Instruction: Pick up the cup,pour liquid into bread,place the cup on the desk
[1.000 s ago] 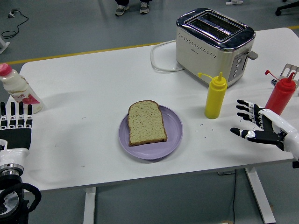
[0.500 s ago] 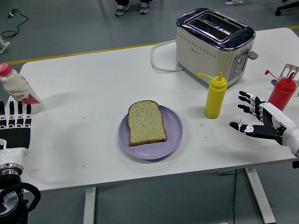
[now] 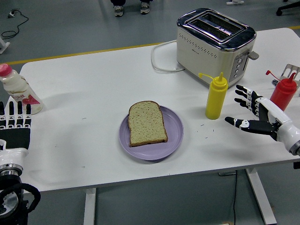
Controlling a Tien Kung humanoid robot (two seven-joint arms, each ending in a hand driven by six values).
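On the right half of the bench (image 3: pixel 84 84), the right hand (image 3: pixel 255 117) hovers just beside the yellow squeeze bottle (image 3: pixel 216 96), fingers spread, thumb set apart below them, palm turned toward the bottle. It holds nothing and does not touch the bottle. That open posture suits a side-on wrap around the body, which appears to be the step in hand: the approach to a grasp. No cup is visible; the yellow bottle is the nearest pourable container and is judged to be the task's vessel. It stands upright, cap and nozzle on, between the hand and the purple plate (image 3: pixel 172 138).

A single bread slice (image 3: pixel 147 123) lies flat on the plate, centred on the bench near its front edge, within easy reach for pouring. A red squeeze bottle (image 3: pixel 283 93) stands behind the right hand; a careless sweep could knock it. The toaster (image 3: pixel 215 44) sits further back, clear of the route.

The left hand (image 3: pixel 16 129) rests at the left edge, fingers straight and together, empty, near a milk bottle (image 3: pixel 18 91).

Pouring and set-down are not yet begun.
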